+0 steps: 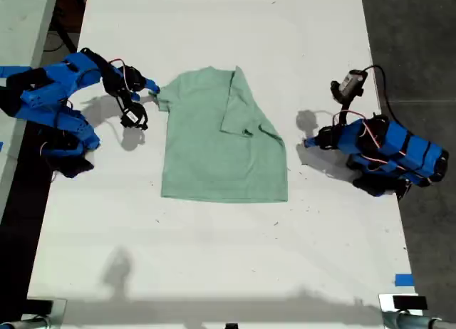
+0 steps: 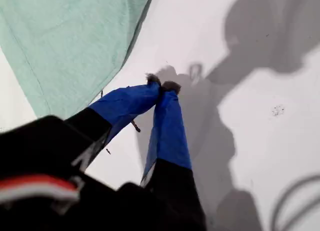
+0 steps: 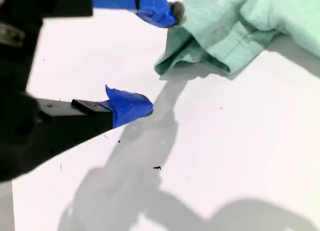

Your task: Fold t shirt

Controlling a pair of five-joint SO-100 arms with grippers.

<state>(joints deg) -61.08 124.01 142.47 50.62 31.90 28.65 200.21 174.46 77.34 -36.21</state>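
Here the t shirt lies near the middle of the white bench, mint green and plain — one sleeve side, the one toward the exterior view's right, is already folded over onto the body, leaving a slanted edge there. The other sleeve, toward the exterior view's left, is still spread out and bunched a little at its hem.

We see that bunched sleeve close up in the second wrist view, so my second gripper is the one at the exterior view's left. Its fingers stand wide apart; the upper one touches or nearly touches the sleeve's edge, the lower one rests clear on bare bench, and no cloth lies between them.

My first gripper belongs to the arm at the exterior view's right. Its fingers are pressed tip to tip and hold nothing; they sit on the bench just beside the shirt's edge, not on it.

We count one shirt, two blue arms, one to each side of it. Nothing lies on the cloth itself. Around them: a strip of blue tape near the bench edge at the exterior view's lower right, and a few dark specks on the white surface.
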